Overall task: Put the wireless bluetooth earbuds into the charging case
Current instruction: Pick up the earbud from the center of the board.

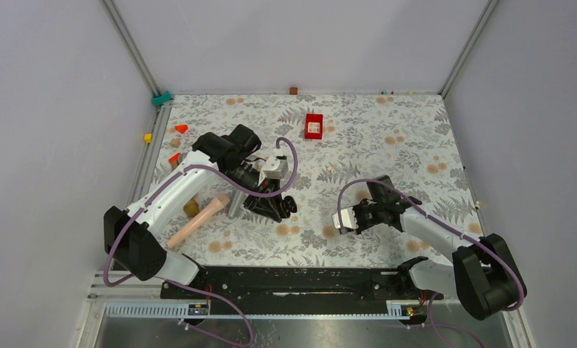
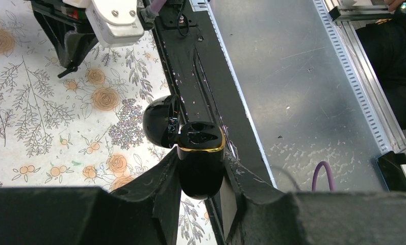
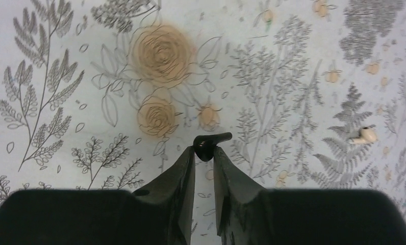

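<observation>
A: Left wrist view: what does the left gripper [image 2: 201, 176] have?
B: Its jaws are clenched on the charging case [image 2: 201, 163], with the lid swung open.
A: And the right gripper [image 3: 204, 151]?
B: It is pinched tight on one black earbud [image 3: 209, 142], stem sticking out sideways, low over the floral cloth [image 3: 63, 76].
</observation>
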`<state>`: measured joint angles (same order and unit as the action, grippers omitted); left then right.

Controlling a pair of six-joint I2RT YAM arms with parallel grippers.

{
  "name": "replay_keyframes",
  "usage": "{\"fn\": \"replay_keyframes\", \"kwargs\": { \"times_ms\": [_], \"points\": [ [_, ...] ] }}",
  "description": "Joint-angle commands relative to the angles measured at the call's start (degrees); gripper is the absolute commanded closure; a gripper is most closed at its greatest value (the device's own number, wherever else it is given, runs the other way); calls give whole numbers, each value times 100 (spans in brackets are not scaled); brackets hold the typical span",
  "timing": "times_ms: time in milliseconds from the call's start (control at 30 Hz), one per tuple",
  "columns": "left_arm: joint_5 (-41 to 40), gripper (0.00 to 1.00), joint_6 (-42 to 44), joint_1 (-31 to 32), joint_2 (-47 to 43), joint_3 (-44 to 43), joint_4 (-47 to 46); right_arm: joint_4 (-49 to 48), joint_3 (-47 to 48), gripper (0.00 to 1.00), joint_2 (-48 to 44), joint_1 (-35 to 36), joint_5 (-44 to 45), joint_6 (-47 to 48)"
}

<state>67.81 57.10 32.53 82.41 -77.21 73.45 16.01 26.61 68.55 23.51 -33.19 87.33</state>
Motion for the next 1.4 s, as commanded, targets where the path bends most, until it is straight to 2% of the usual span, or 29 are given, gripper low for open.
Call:
{"fn": "replay_keyframes", "kwargs": {
  "times_ms": [0,367,667,967,1067,1200,1367],
  "points": [
    [330,100,209,-28,21,33,-25,111,437,85,-346,53,-454,-957],
    [369,100,283,-24,-53,90,-24,1340,1722,85,-1230,51,-1469,-2732],
    [402,100,337,-19,-41,72,-20,1021,2289,86,-1854,54,-2536,-5089],
    [414,100,295,26,41,-78,-17,-1038,2284,86,-1926,56,-3317,-8180],
    [360,100,145,92,74,-65,-186,-2293,2162,86,-1887,51,-3417,-9278],
    [42,100,-893,250,38,98,-1196,-4024,1873,86,-1700,53,-3451,-10875],
    [-380,100,-1992,336,48,39,-2189,-4895,1841,87,-1451,51,-3368,-11561]
  ]
}}
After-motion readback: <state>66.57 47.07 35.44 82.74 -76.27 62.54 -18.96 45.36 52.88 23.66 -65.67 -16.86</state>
